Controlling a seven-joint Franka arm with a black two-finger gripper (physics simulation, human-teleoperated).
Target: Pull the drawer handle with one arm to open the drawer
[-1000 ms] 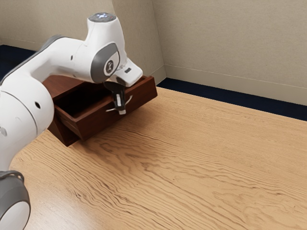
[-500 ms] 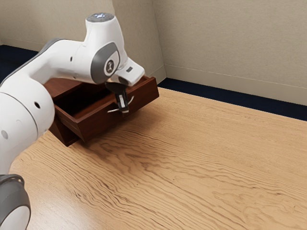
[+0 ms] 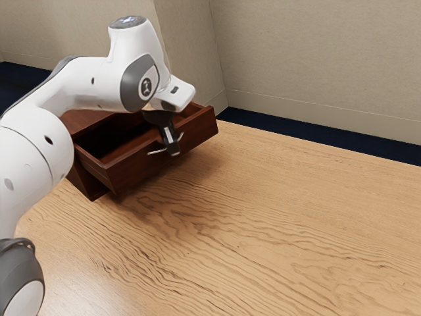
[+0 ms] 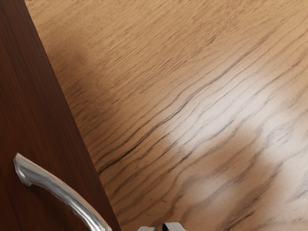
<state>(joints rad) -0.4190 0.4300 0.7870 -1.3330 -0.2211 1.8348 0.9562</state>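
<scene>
Black claw (image 3: 172, 150) downward at drawer handle (image 3: 155, 152)

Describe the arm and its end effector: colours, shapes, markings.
The arm is glossy white, built of thick rounded links with grey bands at the joints. A grey round cap near the wrist bears a small dark mark, and small dark dots sit on the big near link. The end effector is black and slim, set under a white boxy hand.

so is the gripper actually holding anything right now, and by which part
Cannot tell: the gripper sits at the middle of the silver handle on the open drawer, but whether it is clamped on it isn't visible.
</scene>
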